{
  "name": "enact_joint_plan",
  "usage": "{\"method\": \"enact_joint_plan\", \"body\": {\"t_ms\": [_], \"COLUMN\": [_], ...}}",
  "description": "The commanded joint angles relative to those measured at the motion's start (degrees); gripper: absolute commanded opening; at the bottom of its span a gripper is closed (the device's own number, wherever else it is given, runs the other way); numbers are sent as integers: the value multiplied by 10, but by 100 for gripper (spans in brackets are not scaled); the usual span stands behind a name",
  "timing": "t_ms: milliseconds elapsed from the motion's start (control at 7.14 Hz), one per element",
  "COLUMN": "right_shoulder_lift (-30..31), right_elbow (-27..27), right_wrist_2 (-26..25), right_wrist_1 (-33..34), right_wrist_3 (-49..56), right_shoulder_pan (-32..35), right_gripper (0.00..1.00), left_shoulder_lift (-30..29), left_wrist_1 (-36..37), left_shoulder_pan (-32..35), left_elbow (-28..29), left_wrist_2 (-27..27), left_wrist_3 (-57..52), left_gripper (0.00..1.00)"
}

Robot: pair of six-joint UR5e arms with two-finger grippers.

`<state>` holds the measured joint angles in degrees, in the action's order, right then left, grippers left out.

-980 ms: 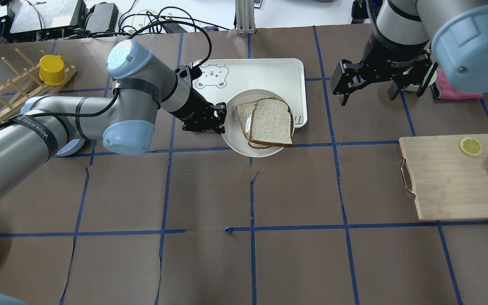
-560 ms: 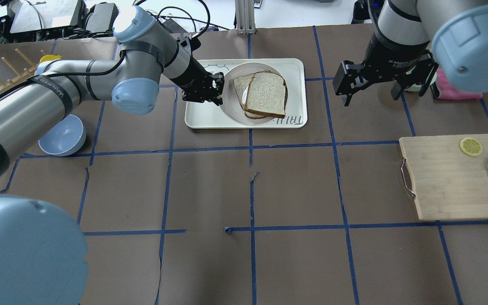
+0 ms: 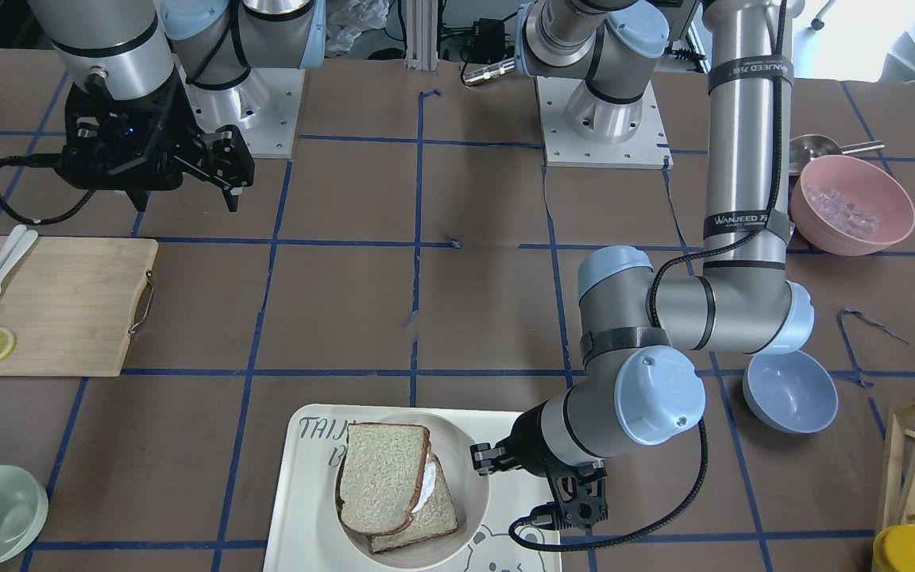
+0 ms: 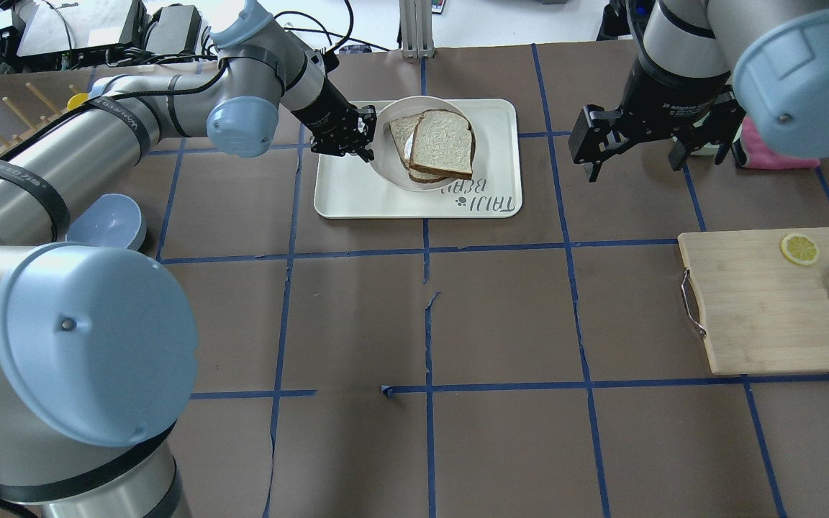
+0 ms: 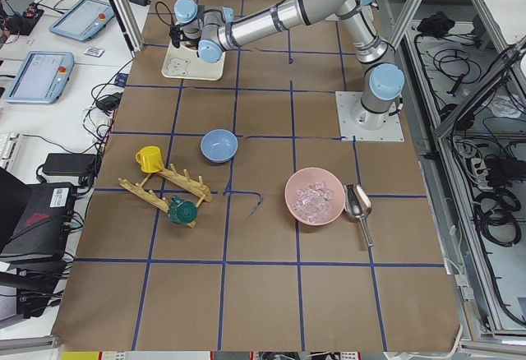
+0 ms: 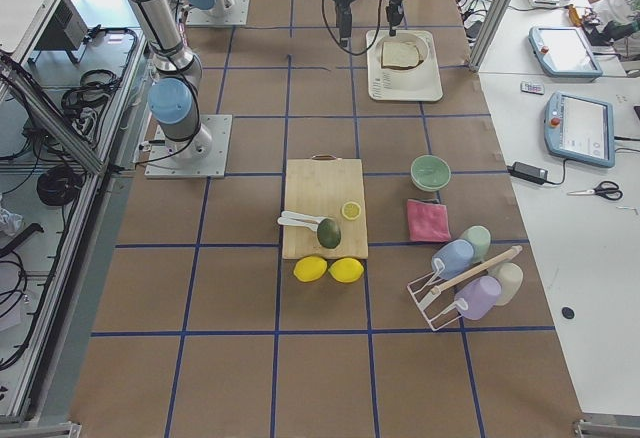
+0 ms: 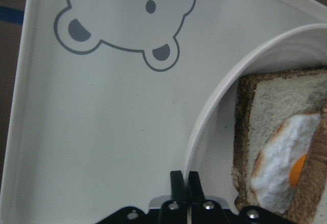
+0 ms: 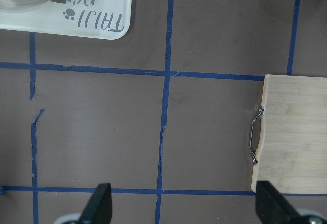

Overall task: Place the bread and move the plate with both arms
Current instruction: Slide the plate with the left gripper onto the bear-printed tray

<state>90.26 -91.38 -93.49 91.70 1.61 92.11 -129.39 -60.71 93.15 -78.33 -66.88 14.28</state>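
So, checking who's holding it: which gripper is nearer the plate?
Left. The left gripper pinches the plate at its rim, on the tray; the right gripper hangs open off the tray's other side, apart from the plate.

Silver arms carry pale-blue joint caps (black lettered straps).

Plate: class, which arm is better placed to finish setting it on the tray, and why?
Likely left: the left tool clamps the plate at its rim over the tray; the right tool hangs open, apart.
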Motion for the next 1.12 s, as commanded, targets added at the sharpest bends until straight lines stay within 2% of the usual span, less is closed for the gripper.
{"method": "enact_joint_plan", "body": {"t_ms": [0,280,420,700,980], "right_shoulder_lift": [0,0,0,0,0], "right_elbow": [0,0,0,0,0], "right_wrist_2": [0,0,0,0,0], "right_wrist_1": [0,-1,-2,-2,-7], "right_wrist_3": [0,0,0,0,0], "right_shoulder_pan": [0,0,0,0,-1], "right_gripper": [100,100,100,100,100], "left_shoulder_lift": [-17,-22,-22,3,76], "left_wrist_1": [0,2,4,-12,-88], "left_shoulder_pan": [-2,-4,-4,-23,-18], "left_elbow": [6,3,4,6,-2], "left_wrist_2": [0,-1,-2,-2,-33], "left_wrist_3": [2,2,1,2,-1], "left_gripper": [0,4,99,100,100]}}
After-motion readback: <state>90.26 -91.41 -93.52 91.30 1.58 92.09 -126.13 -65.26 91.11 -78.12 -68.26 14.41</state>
